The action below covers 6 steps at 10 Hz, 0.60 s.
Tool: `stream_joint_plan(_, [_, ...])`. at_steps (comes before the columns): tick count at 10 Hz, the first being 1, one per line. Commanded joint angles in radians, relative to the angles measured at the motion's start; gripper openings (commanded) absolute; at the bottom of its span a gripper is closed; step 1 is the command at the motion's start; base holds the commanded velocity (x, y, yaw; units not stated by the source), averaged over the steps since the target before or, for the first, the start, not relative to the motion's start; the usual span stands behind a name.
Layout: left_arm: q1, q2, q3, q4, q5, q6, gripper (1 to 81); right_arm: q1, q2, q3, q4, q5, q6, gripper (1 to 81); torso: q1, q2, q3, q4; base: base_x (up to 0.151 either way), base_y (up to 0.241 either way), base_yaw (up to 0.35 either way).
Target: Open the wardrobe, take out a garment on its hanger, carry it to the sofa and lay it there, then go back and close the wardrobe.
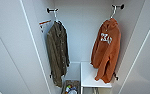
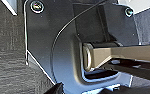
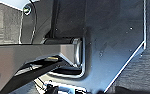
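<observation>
Wardrobe (image 1: 13,50) open; rust-orange hooded sweatshirt (image 1: 106,50) hangs on white hanger (image 1: 113,11) at right. Both grippers are open.

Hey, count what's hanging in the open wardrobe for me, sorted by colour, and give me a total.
Rust-orange: 1, the hoodie on the right peg.
Olive-green: 1, the jacket on the left peg.
Total: 2 garments hanging, each on its own hanger.
</observation>
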Motion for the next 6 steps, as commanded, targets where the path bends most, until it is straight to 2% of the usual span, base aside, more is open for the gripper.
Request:
stream_joint_plan(1, [-0.026,-0.002,0.003,-0.003,0.058,0.005,81.1,0.031,0.003,0.000,-0.002,-0.065,0.005,81.1,0.000,0.000,0.000,0.000,0.088,0.000,0.000])
stream_joint_plan(6, [-0.026,0.002,-0.003,0.002,0.055,0.005,81.1,0.028,0.009,-0.016,-0.002,-0.064,0.004,81.1,0.000,0.000,0.000,0.000,0.097,0.000,0.000])
